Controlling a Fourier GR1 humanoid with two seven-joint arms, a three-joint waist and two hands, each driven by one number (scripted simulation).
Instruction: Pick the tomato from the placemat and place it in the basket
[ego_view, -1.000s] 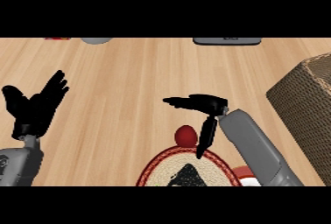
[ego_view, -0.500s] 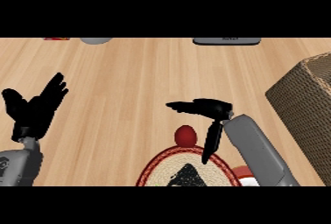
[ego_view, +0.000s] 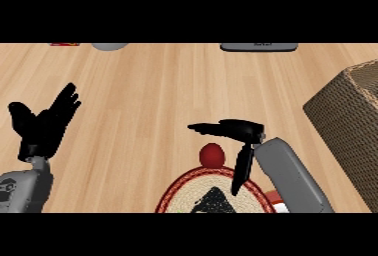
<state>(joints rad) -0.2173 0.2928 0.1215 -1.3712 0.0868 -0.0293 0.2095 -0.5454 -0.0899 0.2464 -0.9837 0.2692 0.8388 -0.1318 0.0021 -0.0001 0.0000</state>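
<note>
Over the last 1 second the right hand (ego_view: 235, 131) has sunk down the view toward the tomato (ego_view: 212, 155). The tomato sits at the far rim of the round woven placemat (ego_view: 193, 186), well apart from the wicker basket (ego_view: 347, 120) at the right edge. The hand hovers just beyond the tomato, probably to bring the fingers over it for a grasp from above; they stretch leftward, unclenched, holding nothing, with no contact visible. The left hand (ego_view: 46, 122) rests open at the view's left, fingers up, likely kept clear.
</note>
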